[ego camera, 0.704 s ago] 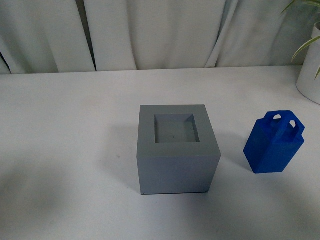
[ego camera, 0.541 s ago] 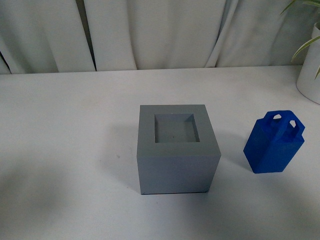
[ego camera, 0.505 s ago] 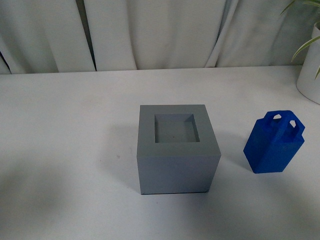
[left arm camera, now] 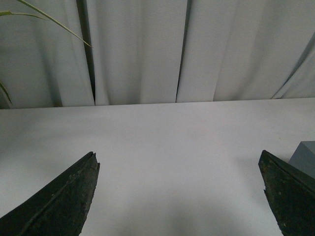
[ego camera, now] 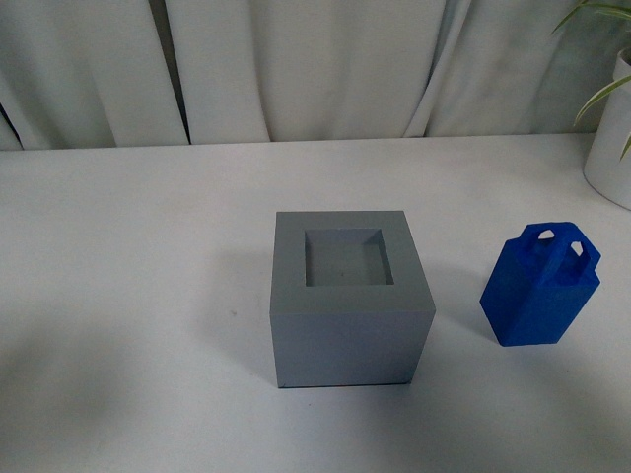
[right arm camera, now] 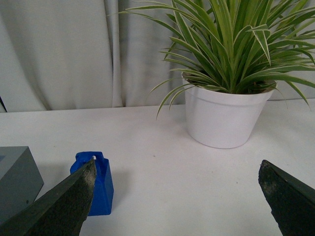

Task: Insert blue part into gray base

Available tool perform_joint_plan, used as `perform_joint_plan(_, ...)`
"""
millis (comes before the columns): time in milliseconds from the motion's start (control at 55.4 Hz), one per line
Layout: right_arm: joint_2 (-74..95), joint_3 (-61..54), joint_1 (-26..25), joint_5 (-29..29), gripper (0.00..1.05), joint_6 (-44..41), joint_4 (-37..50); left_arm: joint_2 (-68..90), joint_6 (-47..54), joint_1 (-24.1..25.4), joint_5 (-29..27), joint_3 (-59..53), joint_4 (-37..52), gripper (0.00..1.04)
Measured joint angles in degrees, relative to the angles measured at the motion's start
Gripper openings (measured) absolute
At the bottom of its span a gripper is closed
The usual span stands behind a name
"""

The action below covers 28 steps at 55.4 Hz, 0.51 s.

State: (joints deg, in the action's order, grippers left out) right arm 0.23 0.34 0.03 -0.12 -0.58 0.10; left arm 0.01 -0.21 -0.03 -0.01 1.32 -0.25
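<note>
The gray base (ego camera: 350, 301) stands in the middle of the white table, its square recess facing up with nothing in it. To its right, apart from it, the blue part (ego camera: 540, 286) stands upright with its looped handle on top. Neither arm shows in the front view. My left gripper (left arm camera: 179, 164) is open over bare table, with a corner of the gray base (left arm camera: 305, 158) beside one finger. My right gripper (right arm camera: 176, 169) is open too. The blue part (right arm camera: 101, 187) sits just behind one of its fingers (right arm camera: 66, 201), outside the gap, next to the gray base (right arm camera: 17, 174).
A white pot (right arm camera: 224, 115) with a long-leaved green plant stands on the table beyond the right gripper; its pot edge (ego camera: 611, 148) shows at the far right of the front view. Pale curtains (ego camera: 296, 64) hang behind the table's back edge.
The front view has shifted slightly, so the base and the blue part appear a little lower. Neither object has moved on the table.
</note>
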Motion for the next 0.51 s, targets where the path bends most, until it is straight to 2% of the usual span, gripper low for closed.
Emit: perform_joint_plan(505, 0.24, 0.09, 0.13, 0.44, 0.97, -0.15, -0.59, 0.0, 0.0, 0.0, 0.0, 0.0, 0.0, 0.99)
